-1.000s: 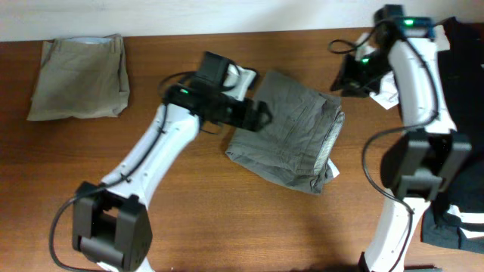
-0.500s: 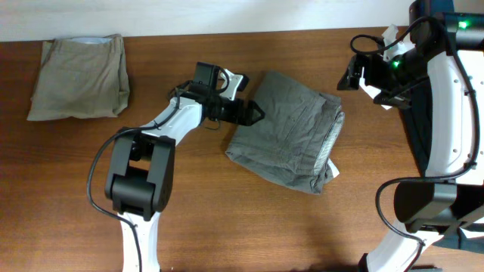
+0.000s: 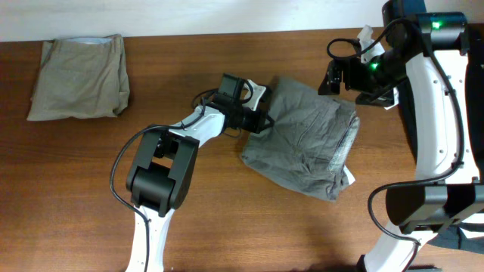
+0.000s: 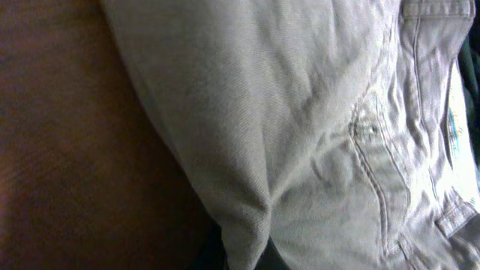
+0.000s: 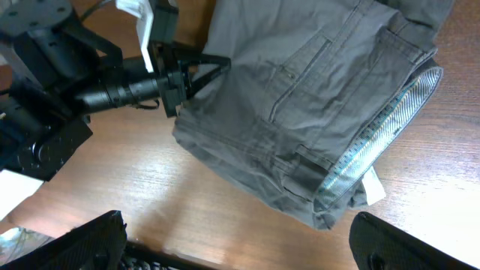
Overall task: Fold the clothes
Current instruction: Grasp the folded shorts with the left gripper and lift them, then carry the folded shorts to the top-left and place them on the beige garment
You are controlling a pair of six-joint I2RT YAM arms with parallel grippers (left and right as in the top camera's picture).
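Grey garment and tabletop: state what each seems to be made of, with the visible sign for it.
The grey garment: probably woven cotton twill, matte. The left wrist view shows a fine ribbed weave, stitched seams and soft creases. The tabletop: wood or wood-look laminate, which of the two cannot be told. It shows brown grain streaks and a faint sheen.

The table (image 3: 249, 227) is brown wood, its grain running side to side in the overhead view, with a dull sheen in the right wrist view. A pale wall (image 3: 189, 15) borders its far edge.
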